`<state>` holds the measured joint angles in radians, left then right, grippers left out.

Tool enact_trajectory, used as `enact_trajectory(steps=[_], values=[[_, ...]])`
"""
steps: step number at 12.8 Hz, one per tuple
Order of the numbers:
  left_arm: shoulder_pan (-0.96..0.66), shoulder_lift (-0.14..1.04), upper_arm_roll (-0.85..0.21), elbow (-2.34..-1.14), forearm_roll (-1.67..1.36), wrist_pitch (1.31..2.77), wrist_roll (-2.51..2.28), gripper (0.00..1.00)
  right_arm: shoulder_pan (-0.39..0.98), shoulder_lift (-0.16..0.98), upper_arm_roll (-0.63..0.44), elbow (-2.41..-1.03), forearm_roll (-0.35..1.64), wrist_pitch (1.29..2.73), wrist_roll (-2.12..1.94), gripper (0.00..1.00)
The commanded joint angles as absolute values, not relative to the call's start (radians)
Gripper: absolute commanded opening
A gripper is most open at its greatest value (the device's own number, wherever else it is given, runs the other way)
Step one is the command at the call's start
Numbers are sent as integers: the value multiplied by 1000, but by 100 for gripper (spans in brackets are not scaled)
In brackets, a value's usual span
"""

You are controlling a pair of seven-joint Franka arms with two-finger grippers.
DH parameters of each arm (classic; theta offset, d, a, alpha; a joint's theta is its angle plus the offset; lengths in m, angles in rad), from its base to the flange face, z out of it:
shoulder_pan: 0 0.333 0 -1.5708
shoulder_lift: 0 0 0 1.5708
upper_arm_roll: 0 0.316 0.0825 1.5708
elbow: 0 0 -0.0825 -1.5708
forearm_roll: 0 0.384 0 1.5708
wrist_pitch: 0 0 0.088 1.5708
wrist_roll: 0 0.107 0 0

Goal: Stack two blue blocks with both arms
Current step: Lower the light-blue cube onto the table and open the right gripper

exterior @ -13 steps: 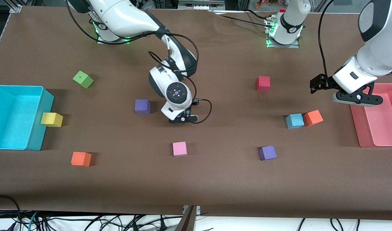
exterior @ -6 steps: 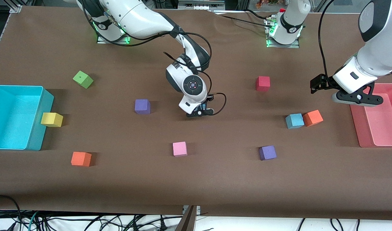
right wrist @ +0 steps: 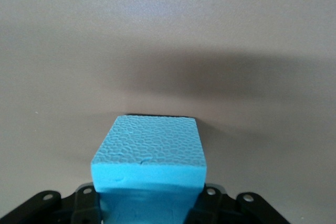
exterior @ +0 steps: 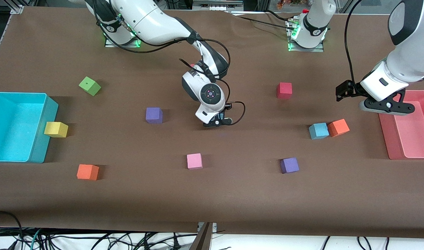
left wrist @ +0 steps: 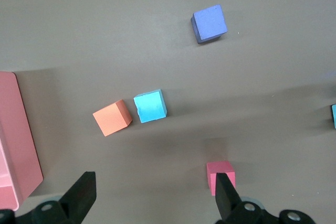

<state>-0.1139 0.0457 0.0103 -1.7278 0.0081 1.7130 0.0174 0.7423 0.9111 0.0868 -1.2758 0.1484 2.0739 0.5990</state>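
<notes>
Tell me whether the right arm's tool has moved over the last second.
Yes. The right tool, shut on a light blue foam cube, moved away from the purple foam cube toward the left arm's end of the table.

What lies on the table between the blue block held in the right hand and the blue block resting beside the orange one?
Nothing: in the front view, bare brown table separates the right hand from the resting blue block.

One cyan blue block (right wrist: 149,153) gripped at table level; another (exterior: 318,131) touching orange cube (exterior: 338,127).

Right end effector (exterior: 217,122) over mid-table — blue block (exterior: 318,131) touching orange block (exterior: 338,127)
</notes>
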Motion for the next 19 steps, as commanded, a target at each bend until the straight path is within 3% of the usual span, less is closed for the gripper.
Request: enact_trajectory(steps=[1,8,14,19], values=[[-112,43,9,-1720,25,1698,6,100,749,922,80,-1235,147,2068,617,99],[-110,48,11,-1721,25,1700,6,100,739,907,81,-1195,150,2079,604,100],[-100,86,15,-1744,26,1770,6,100,627,787,81,-1149,198,1829,347,100],[-104,158,14,-1812,37,1873,15,100,571,727,45,-1228,265,1886,-48,100]])
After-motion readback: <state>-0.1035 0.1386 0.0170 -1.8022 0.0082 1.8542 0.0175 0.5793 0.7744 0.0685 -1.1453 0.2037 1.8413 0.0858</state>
